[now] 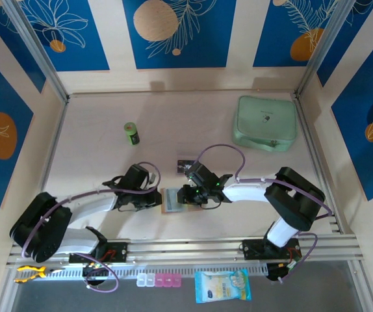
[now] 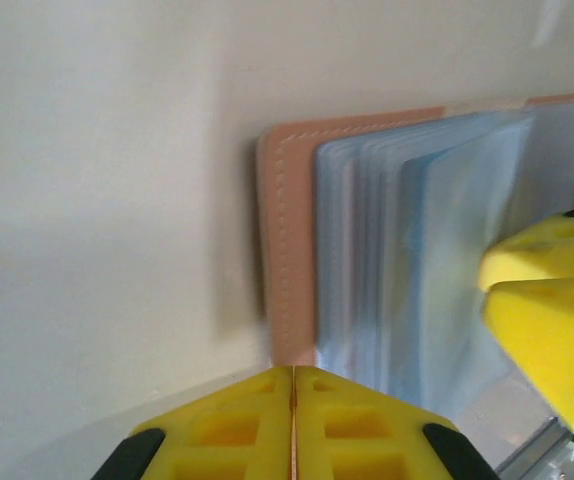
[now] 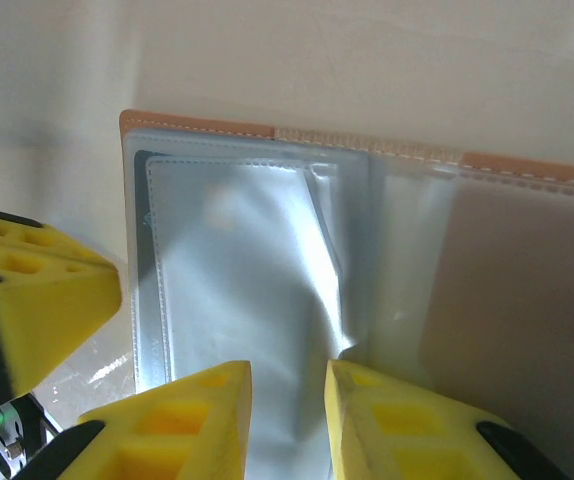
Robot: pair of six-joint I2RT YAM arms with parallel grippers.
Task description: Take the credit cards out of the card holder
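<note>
A: What could have gone wrong there?

B: The holder (image 1: 171, 201) lay open on the bench (image 1: 95, 149) between the two claws. The left claw (image 2: 293, 372) was clenched at the holder's left edge. Whether it had any of the cover between its fingers, or pinned the cover at all, could not be told. The right claw (image 3: 287, 378) stood parted astride a clear pocket (image 3: 237, 280), not clamped on it. Had it closed on the film alone, it would likely have tugged the floppy pocket. It might then have dragged the whole holder, if the left claw gave no hold.

A: And the cards?

B: That pocket looked empty. A slick card could also have slipped from the fingers.

A: Counts?

B: There was one holder and two claws. One dark card (image 1: 186, 160) lay on the bench near the holder, on its far side. There was one mint case (image 1: 266, 121) at the far right and one green tube (image 1: 131, 133) at the far left. Any cards inside the pockets could not be counted.
</note>
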